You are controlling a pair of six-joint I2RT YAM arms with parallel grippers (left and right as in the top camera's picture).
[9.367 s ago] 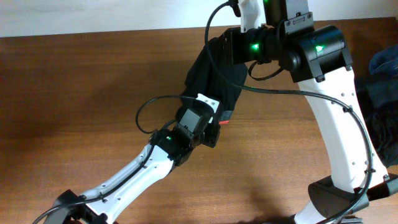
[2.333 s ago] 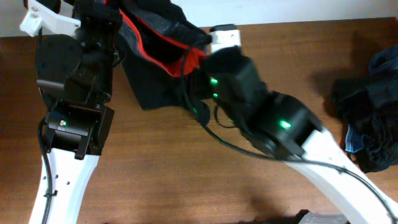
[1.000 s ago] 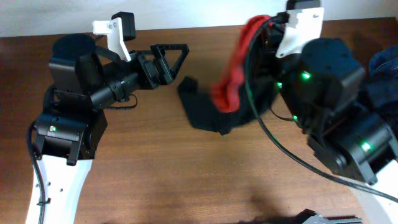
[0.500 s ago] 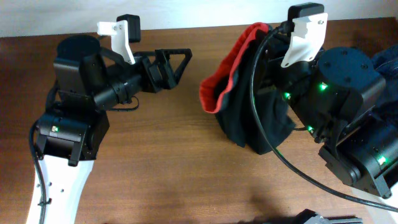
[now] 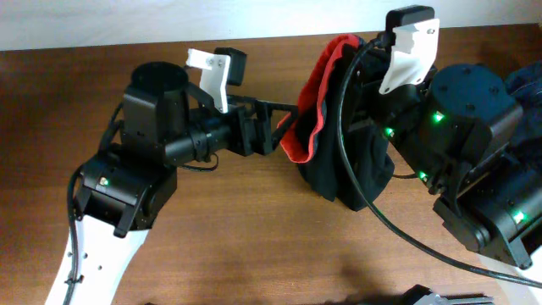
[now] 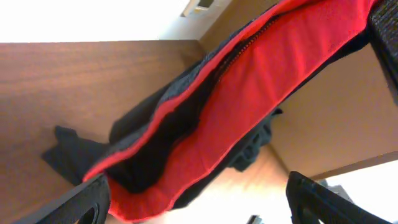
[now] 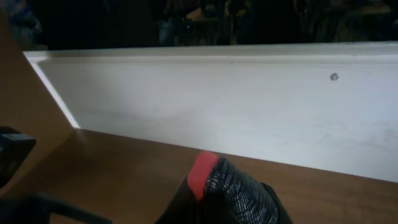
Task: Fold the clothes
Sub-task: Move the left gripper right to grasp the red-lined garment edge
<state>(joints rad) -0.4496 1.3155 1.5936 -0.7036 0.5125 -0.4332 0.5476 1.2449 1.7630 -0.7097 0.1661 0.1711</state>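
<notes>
The clothes, black pants with a bright red inner edge, hang bunched from my right gripper, which is shut on their top; their lower part rests on the table. In the right wrist view the grey band and red edge of the pants bulge over the hidden fingers. My left gripper is open, right at the red edge. In the left wrist view the red edge runs across, its low end dipping between the wide-apart fingers.
A heap of dark and blue denim garments lies at the table's right edge, behind the right arm. A white wall runs along the table's far side.
My left arm has risen and then swung right, bringing its gripper up to the red edge of the pants. The right arm raised the pants earlier and now holds them nearly still.
</notes>
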